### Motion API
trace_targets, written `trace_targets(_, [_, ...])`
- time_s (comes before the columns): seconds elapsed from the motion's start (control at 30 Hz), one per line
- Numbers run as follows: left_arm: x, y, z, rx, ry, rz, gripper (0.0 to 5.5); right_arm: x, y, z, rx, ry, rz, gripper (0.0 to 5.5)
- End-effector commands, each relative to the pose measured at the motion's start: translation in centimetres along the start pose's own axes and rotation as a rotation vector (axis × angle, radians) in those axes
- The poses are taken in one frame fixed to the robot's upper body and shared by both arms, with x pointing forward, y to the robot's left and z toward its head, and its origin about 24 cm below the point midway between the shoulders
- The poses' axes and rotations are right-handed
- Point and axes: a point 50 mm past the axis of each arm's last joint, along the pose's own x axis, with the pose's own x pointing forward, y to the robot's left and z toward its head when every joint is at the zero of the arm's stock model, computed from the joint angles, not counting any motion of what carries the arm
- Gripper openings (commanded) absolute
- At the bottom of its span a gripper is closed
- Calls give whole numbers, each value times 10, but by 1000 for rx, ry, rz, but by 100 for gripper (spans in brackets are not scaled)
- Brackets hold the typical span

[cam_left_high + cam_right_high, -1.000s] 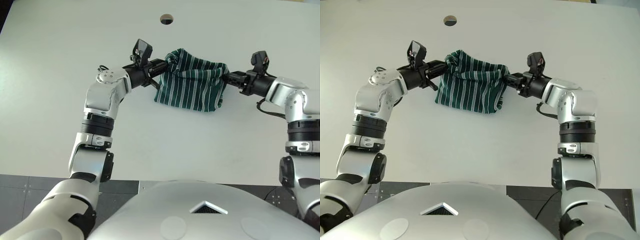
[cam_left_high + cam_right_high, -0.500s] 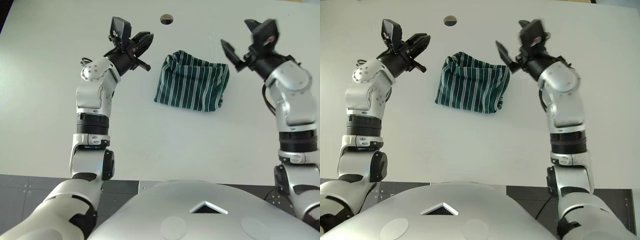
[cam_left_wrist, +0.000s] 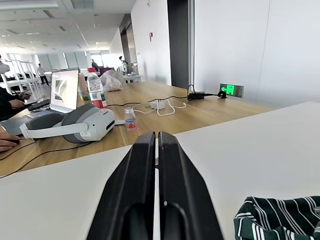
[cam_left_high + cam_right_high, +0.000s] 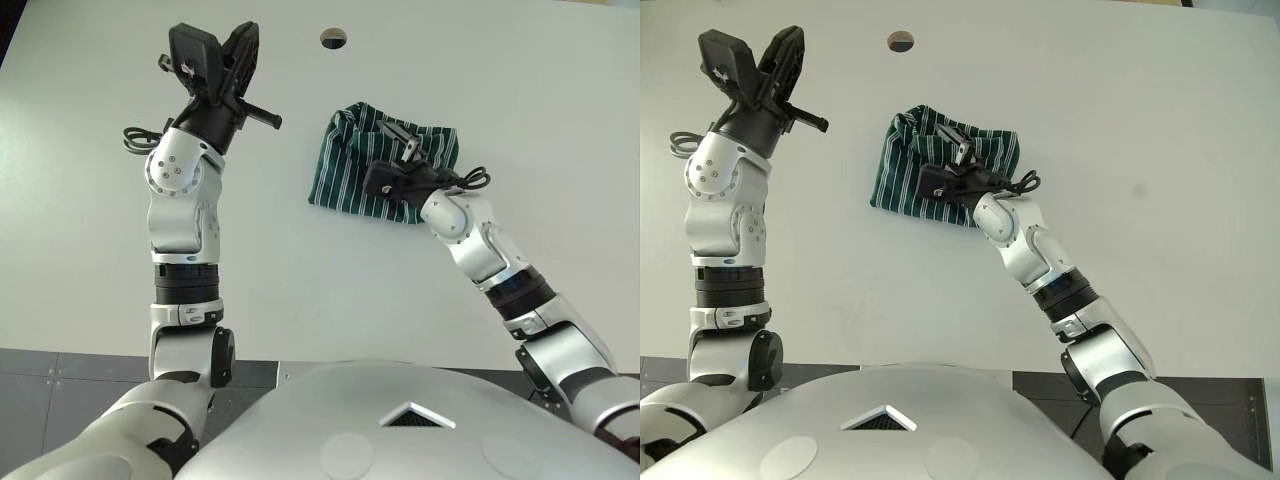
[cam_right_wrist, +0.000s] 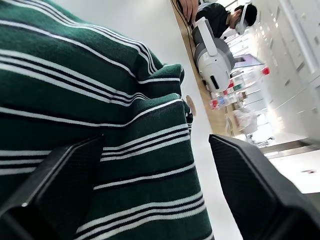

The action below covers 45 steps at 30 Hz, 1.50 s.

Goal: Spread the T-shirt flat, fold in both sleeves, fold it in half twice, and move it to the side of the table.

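Down swings the right tool [image 4: 392, 160] from up in the air, and now it's low over the folded green striped T-shirt [image 4: 345, 165], its two fingers spread wide with nothing gripped. Meanwhile the left tool [image 4: 247, 32] has lifted higher still, toward the far-left corner, fingers clenched tight together and empty. That T-shirt sits on the white worktop [image 4: 320, 290], toward the far edge, near the round hole [image 4: 334, 39].

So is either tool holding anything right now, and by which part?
Nothing is held. The left tool is raised and shut on nothing. The right tool is open over the folded striped T-shirt, not closed on the cloth.
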Motion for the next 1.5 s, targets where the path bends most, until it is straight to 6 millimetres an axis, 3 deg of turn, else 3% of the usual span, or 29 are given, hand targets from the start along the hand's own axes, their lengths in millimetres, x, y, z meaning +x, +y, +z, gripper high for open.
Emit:
trace_targets(0.03, [0,-3,-2,-6,3,2,14,3,-5,7,-77,-45,-48,388])
trace_targets(0.17, [1,-6,-3,-8,4,-11,10,-3,-27,19,2,-140,-180,404])
trace_targets(0.27, [2,-7,-6,-18,8,-8,10,-15,-51,19,298,-219,-294,382])
trace_targets(0.37, [0,-8,-8,-21,10,-6,10,-24,-57,10,551,-245,-312,333])
trace_targets(0.67, [-4,-8,-10,-18,12,-1,10,-16,-40,12,383,-216,-228,156])
trace_targets(0.9, [-5,-10,-8,-23,7,-4,10,7,-8,-6,369,-56,21,24])
trace_targets(1.03, [-5,-10,-7,-25,5,0,10,14,2,-15,378,36,106,14])
trace_targets(1.2, [-5,-12,-6,-27,2,-4,10,14,-1,-37,363,168,111,14])
trace_targets(1.33, [-6,-12,-5,-26,-1,-5,10,-6,2,-62,277,292,186,14])
trace_targets(1.4, [-6,-12,-4,-25,-1,-7,10,-27,-1,-77,196,341,210,14])
trace_targets(1.5, [-6,-12,-5,-24,3,-5,10,-75,-4,-107,36,456,286,14])
